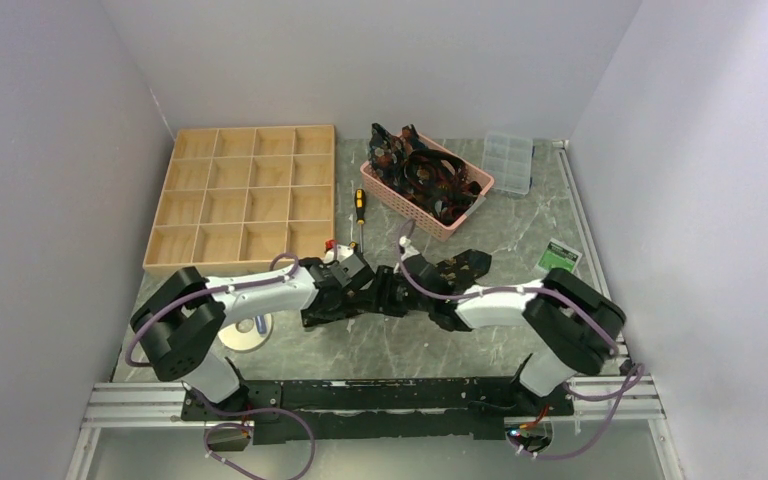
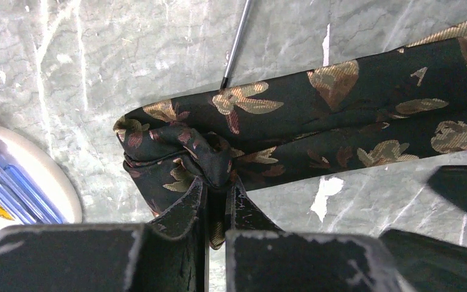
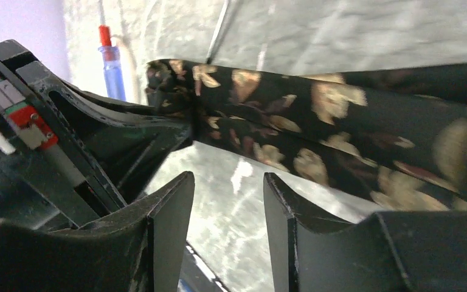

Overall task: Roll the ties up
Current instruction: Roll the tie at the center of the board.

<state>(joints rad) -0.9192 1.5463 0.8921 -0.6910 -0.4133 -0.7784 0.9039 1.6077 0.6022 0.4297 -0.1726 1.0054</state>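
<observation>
Pinching a black, gold-patterned fabric necktie (image 2: 352, 115), the left gripper (image 2: 217, 188) clamps its folded end. The right gripper (image 3: 228, 182) has its fingers apart.

Plain, pale lavender-white walls (image 1: 360, 60) stand close on the left, the back and the right, smooth and evenly lit. The surface (image 1: 410, 345) between them is a grey-green marbled sheet with white veins and pale scuffs, and it gives off a dull sheen in the soft light. Silver metal rails (image 1: 130, 405) run along its near edge and up its right side.
</observation>
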